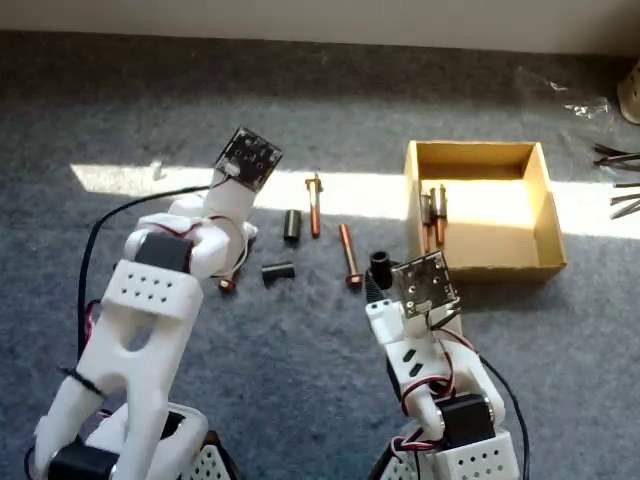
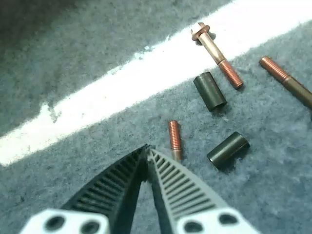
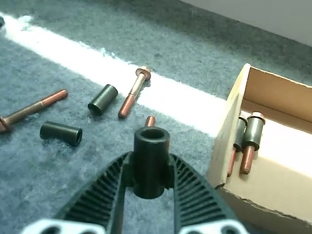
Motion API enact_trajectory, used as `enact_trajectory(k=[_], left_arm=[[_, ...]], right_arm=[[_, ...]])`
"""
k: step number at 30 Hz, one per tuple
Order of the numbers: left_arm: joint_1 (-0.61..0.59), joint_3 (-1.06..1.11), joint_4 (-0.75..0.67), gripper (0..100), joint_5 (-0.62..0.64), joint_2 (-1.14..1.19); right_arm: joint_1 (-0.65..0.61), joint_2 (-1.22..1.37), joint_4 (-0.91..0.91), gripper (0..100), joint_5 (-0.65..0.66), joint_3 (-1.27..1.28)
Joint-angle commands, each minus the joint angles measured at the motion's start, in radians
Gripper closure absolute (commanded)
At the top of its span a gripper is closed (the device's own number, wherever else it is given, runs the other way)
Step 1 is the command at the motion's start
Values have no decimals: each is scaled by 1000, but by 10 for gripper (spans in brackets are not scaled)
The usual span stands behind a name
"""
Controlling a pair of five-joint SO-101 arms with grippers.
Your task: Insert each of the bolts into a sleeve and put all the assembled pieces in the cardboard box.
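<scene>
Right gripper [image 3: 150, 163] grasps black cylindrical metal sleeve [image 3: 151, 141], bore up. Left gripper [image 2: 147, 151] clenched, empty, beside copper threaded bolt [image 2: 175, 139]; grip the shank, enter bore squarely.

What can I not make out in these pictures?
- Left wrist view: the left gripper hides one end of the nearest bolt.
- Left wrist view: the picture edge cuts off the far bolt.
- Right wrist view: the sleeve in the right gripper hides most of the bolt behind it.
- Right wrist view, cardboard box: the front assembled piece hides a small part of the rear piece.
- High view: dark objects at the edge are cut off, unidentifiable.
</scene>
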Motion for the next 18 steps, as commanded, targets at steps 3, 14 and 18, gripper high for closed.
enact_trajectory(k=[3,14,18], left_arm=[[12,-236,86,994,20,226],[-5,-498,195,993,75,602],[-2,-526,195,993,77,662]], right_arm=[[35,-12,-4,995,-48,-15],[30,-12,1,995,-48,-15],[27,-12,22,995,-48,-15]])
